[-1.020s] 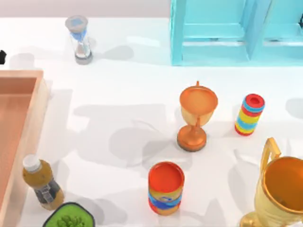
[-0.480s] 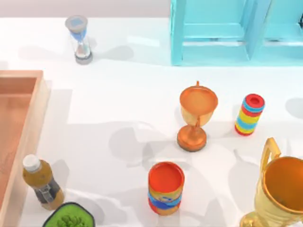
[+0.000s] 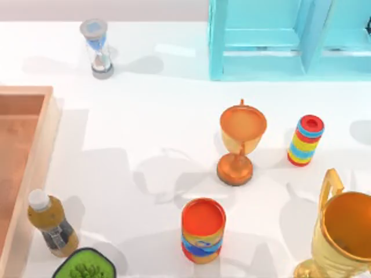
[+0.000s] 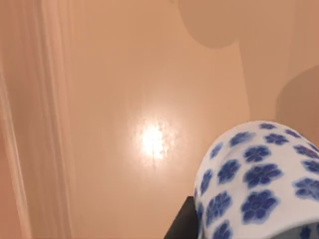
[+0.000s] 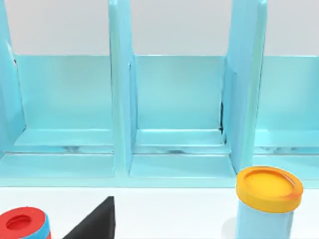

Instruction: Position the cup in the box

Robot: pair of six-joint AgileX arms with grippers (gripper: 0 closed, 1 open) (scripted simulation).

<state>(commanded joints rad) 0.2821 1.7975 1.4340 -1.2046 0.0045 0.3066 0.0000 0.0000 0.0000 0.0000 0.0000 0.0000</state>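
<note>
The cup [image 4: 259, 184], white with blue flowers, hangs close to the left wrist camera above the reddish-brown floor of the box [image 4: 124, 89]. My left gripper [image 4: 219, 231] is shut on the cup, and one dark finger [image 4: 182, 226] shows beside it. In the top view the box [image 3: 45, 145] lies at the table's left edge, with its pale rim and part of its inside showing. My right gripper [image 5: 94, 224] is parked facing the turquoise cabinet [image 5: 174, 99].
On the table stand an hourglass [image 3: 98, 49], the turquoise cabinet [image 3: 290, 40], an orange goblet trophy [image 3: 240, 142], a striped stack [image 3: 305, 140], a red-orange can [image 3: 203, 230], a gold trophy [image 3: 342, 237], a bottle [image 3: 51, 225] and a green bowl [image 3: 84, 267].
A dark piece of my left arm at the top view's left edge has slipped out of frame. The shadows on the table have shifted. No object on the table has moved.
</note>
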